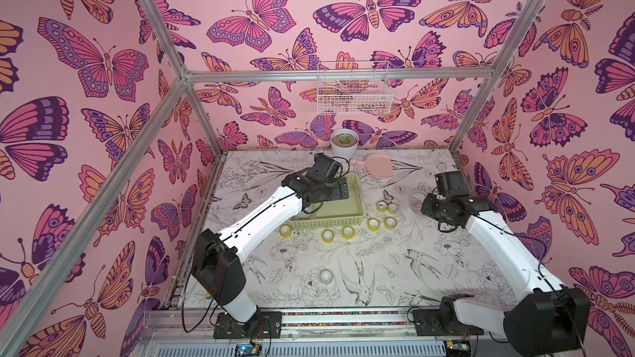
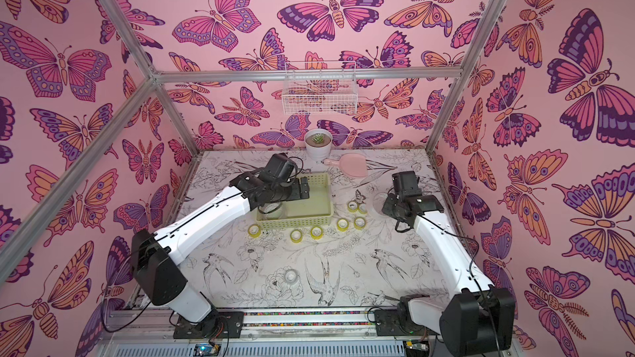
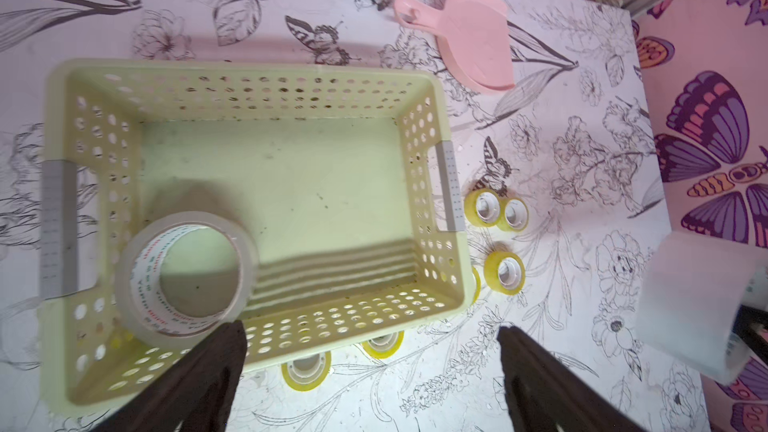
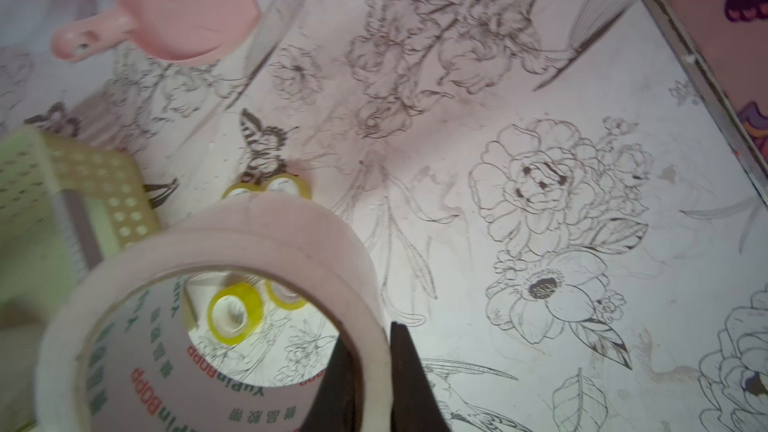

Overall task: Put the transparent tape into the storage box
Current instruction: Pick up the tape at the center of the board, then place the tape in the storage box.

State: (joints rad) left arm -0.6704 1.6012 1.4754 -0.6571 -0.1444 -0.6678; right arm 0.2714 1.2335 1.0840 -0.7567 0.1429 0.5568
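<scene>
Right gripper (image 4: 370,336): pinches the wall of a wide clear roll (image 4: 266,222), one finger inside the core and one outside. Red and green lettering lines the core, and two small yellow rolls show through it.
Left gripper (image 3: 370,328): jaws spread wide, holding nothing, hanging over the storage box (image 3: 291,93).
Storage box: pale yellow-green with perforated walls. It sits directly under the left gripper and near the roll that the right gripper holds.
Second wide roll (image 3: 191,218): lies flat in a corner of the box floor, just beside one finger of the left gripper.
Small yellow rolls (image 1: 382,206): seven stand on the table (image 1: 378,269), all outside the box. Four lie between the box and the right gripper, and three run along the box's long wall on the side towards the arm bases.
Small colourless roll (image 1: 325,276): alone on the table, well apart from both grippers.
Pink scoop (image 3: 473,43): lies beyond the box from the left gripper, near a white plant pot (image 1: 344,141).
</scene>
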